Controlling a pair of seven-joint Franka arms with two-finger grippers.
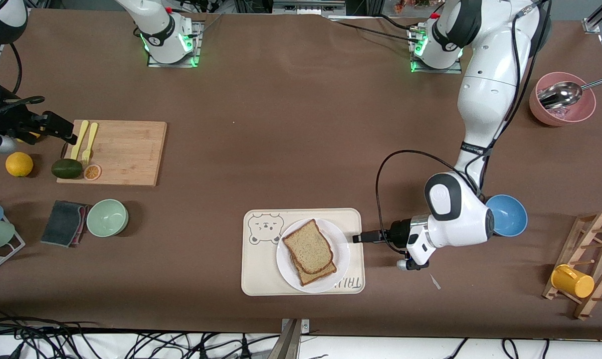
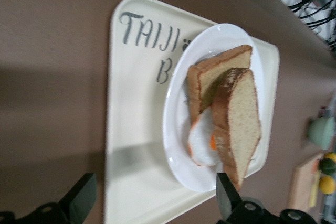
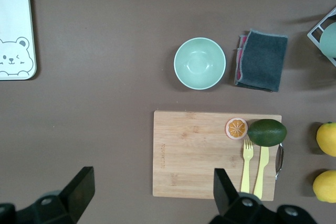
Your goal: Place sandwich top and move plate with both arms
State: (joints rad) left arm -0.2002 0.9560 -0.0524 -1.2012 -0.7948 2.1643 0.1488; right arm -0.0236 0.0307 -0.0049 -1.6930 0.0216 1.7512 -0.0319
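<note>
The sandwich top (image 1: pixel 308 246), a pale speckled slice with a dark crust, lies on a darker slice on the white plate (image 1: pixel 286 267), which sits on the cream bear tray (image 1: pixel 261 269). The left wrist view shows the sandwich top (image 2: pixel 242 114) leaning over a fried egg (image 2: pixel 202 141) on the plate (image 2: pixel 178 129). My left gripper (image 1: pixel 356 238) is low at the tray's edge toward the left arm's end. It is open (image 2: pixel 155 188) with only tray and plate rim between its fingers. My right gripper (image 1: pixel 64 133) is open (image 3: pixel 152 190) over the edge of the cutting board (image 1: pixel 121 152), waiting.
On the board lie an avocado (image 1: pixel 67 168), an orange slice (image 1: pixel 92 172) and yellow cutlery (image 1: pixel 85 139). Nearby are a lemon (image 1: pixel 19 164), a green bowl (image 1: pixel 107 217) and a grey cloth (image 1: pixel 64 223). A blue bowl (image 1: pixel 509 215), a pink bowl (image 1: pixel 562 107) and a rack with a yellow cup (image 1: pixel 572 280) stand at the left arm's end.
</note>
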